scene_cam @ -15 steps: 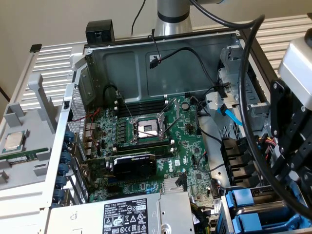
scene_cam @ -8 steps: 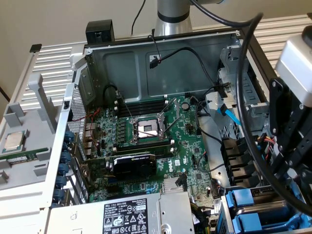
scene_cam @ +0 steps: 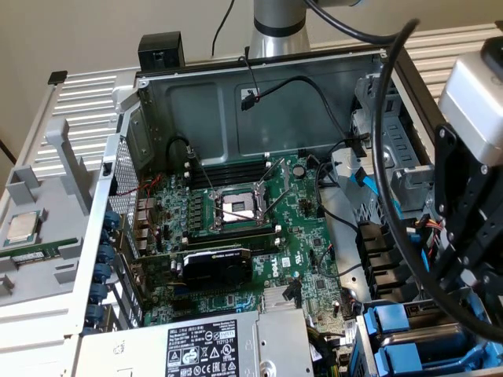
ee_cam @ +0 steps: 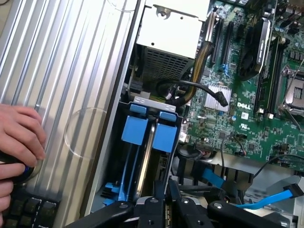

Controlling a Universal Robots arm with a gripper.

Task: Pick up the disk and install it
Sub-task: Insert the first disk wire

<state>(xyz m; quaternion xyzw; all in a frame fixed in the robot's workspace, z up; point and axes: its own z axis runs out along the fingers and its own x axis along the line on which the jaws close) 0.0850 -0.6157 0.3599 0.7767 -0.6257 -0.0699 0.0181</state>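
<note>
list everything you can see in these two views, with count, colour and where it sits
computer case: 1, grey metal, open, centre of the exterior view
motherboard: 1, green, inside the case
graphics card: 1, black, on the motherboard
power supply: 1, silver with a black label, at the case's near edge
drive carriers: 2, blue, side by side in the bay beside the motherboard
flat cable: at least 1, blue, next to that bay
processor chip: 1, silver, on the grey tray at the exterior view's left
keyboard: 1, black, outside the case
person's hands: 2, on the ribbed metal by the keyboard
robot arm: 1, grey and black, exterior view's right
tool: 1, black, shut, at the carriers' end
</note>
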